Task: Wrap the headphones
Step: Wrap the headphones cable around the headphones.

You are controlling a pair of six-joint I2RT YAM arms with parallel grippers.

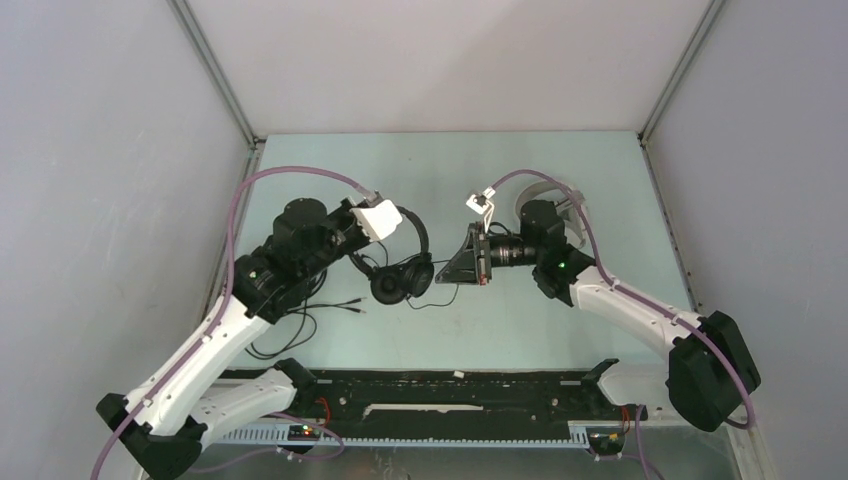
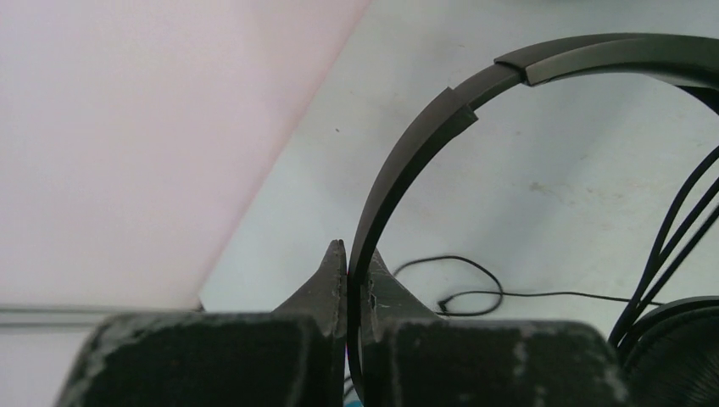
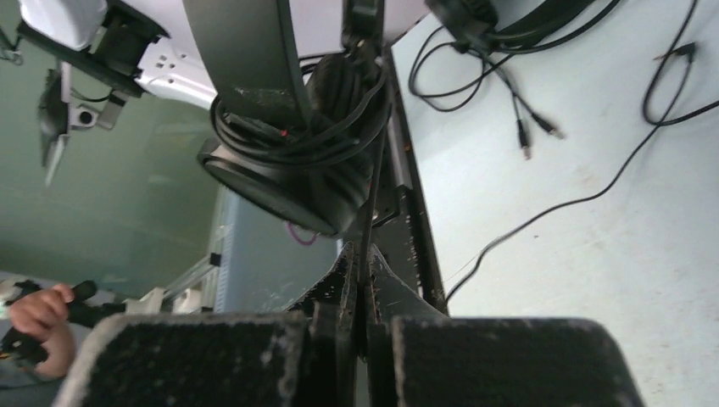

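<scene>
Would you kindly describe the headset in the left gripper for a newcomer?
Above the table, between the two arms, are the black headphones. The left gripper holds their headband, unlike the white headset lying beyond the right arm.

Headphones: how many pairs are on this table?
3. One black pair mid-table, pinched by the left gripper; a white pair behind the right arm; a second black pair, mostly hidden beneath the left arm.

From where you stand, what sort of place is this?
Most likely a robotics lab test cell: a pale table boxed in by plain grey walls, the left arm and right arm bolted at its near edge, and black headphones held between them.
</scene>
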